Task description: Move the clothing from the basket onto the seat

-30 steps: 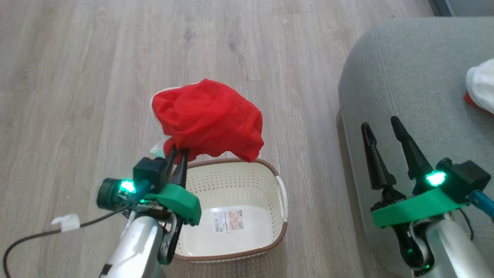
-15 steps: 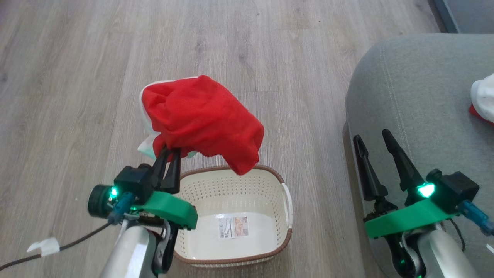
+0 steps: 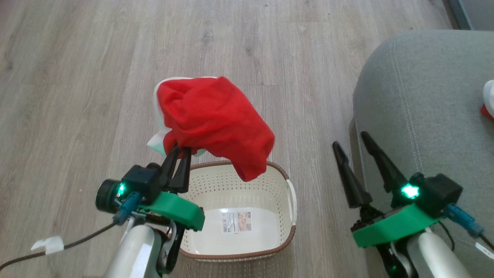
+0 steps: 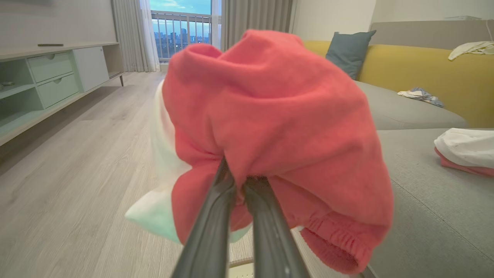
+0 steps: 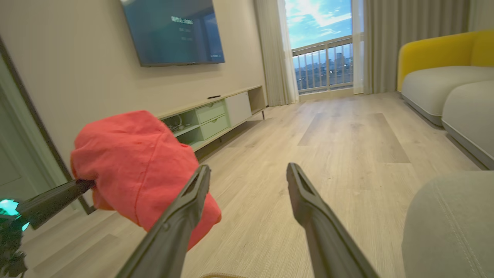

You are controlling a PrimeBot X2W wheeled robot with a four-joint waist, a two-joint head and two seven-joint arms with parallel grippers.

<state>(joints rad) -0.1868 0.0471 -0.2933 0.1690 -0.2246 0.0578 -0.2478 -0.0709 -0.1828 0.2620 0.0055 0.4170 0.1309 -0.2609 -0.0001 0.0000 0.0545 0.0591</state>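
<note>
Little has moved: the red garment hangs above the basket, left gripper jaws clamped on it, right gripper jaws spread, empty. Next, seemingly, bring the right gripper left to grip it too.

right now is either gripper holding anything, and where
Left gripper pinches the red garment by a bunched fold on its underside; right gripper is open and empty.

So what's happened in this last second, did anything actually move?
The right jaws, wide open, slid left and back, off the seat edge toward the floor; the view also shifted a little. The left jaws stay shut on the red garment above the empty basket; the other garment stays on the seat.
</note>
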